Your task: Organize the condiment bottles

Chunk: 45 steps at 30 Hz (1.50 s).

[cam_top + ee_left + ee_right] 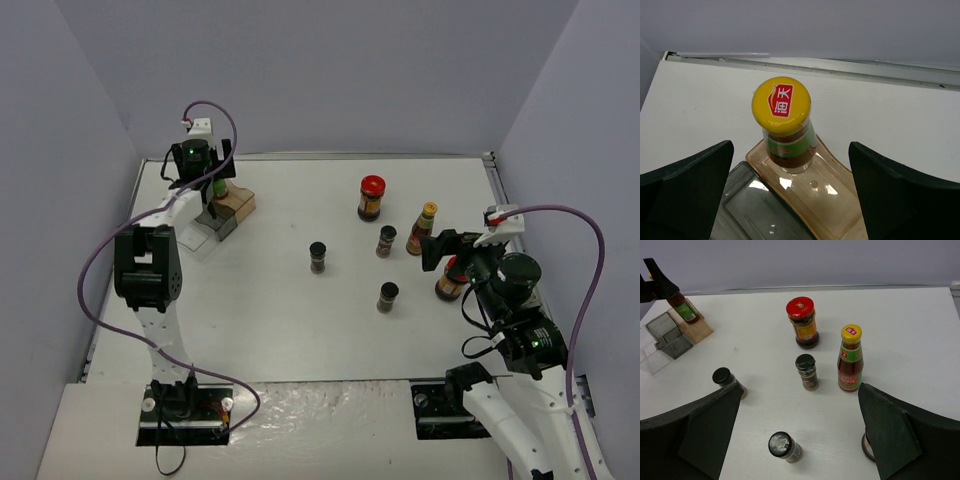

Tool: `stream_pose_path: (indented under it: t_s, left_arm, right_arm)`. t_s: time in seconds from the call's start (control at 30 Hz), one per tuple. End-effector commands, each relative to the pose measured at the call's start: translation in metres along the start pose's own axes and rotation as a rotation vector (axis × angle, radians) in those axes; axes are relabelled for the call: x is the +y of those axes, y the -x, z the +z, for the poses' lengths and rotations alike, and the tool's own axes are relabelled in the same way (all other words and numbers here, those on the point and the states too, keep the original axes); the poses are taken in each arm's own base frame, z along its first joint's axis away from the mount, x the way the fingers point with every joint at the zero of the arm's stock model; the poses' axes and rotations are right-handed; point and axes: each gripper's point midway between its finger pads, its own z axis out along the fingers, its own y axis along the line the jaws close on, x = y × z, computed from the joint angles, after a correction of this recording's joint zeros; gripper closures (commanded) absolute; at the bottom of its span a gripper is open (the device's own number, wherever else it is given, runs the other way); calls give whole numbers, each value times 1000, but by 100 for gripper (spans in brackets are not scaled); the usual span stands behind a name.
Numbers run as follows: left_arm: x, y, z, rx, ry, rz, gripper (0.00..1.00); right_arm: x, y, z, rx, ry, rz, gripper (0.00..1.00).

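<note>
Table [300, 330] back-left corner: sauce bottle [782, 107] on rack [835, 197], left tool [791, 155] spread.

- A yellow cap with a red badge and white characters is seen on the sauce bottle [788, 140] standing on the rack; a green band and brown contents are shown beneath it
- The rack [832, 197] is coloured tan on its upper step and smoky grey on its lower one
- A red lid, dark contents and an orange label are shown on the jar [803, 325]
- The second sauce bottle [850, 360] is marked by a yellow cap and a green and red label
- Black caps are seen on the spice jars [807, 371]
- The table [900, 315] is shown white, the cables [590, 215] purple
</note>
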Motion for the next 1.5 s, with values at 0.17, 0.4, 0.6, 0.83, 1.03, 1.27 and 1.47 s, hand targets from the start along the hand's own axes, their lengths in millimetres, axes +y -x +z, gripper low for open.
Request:
stream_pose_path:
  t_s: [0.17,0.4,0.6,0.83,1.03,1.27,1.47]
  left_arm:
    - [1,94,-132,-93,-54,-147,3]
    - [-2,56,-237,43,-167,-94,3]
    - [9,-7,-303,63,-192,-64,3]
    - [13,-52,-357,50,-221,-50,3]
    - [20,-63,-375,55,-204,-50,3]
    - [15,-58,-375,63,-226,-43,3]
    - [12,-58,-373,78,-236,-47,3]
  right_arm:
    - [-27,-7,54,72,-235,151,0]
    - [-46,-31,104,156,-367,147,0]
    - [-63,-60,143,169,-429,93,5]
    - [-73,-87,167,187,-385,62,8]
    - [-86,-104,174,187,-382,61,13]
    - [-90,-116,178,198,-373,34,28]
    - [-92,-114,175,194,-377,9,56]
